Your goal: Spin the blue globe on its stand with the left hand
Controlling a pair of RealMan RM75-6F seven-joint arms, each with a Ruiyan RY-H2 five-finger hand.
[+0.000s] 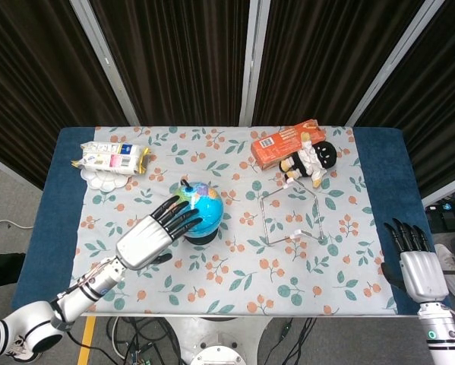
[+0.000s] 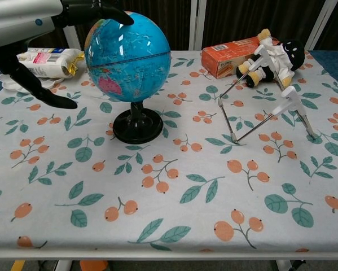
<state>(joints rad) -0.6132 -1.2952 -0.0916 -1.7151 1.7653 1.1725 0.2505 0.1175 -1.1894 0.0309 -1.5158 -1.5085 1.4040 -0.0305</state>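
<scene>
The blue globe (image 1: 204, 208) (image 2: 128, 57) stands on a black round stand (image 2: 137, 126) near the middle of the flowered cloth. My left hand (image 1: 153, 235) (image 2: 33, 25) comes in from the near left with its fingers spread. The fingertips (image 1: 188, 213) lie over the globe's upper left side, and in the chest view one black fingertip (image 2: 115, 15) reaches across its top. Nothing is gripped. My right hand (image 1: 412, 262) rests open by the table's near right corner, fingers apart, far from the globe.
A wire frame stand (image 1: 292, 216) sits right of the globe. Behind it lie an orange box (image 1: 284, 142) and a black-and-white plush toy (image 1: 313, 160). A snack packet (image 1: 112, 157) on a white plate (image 1: 102, 178) lies at the far left.
</scene>
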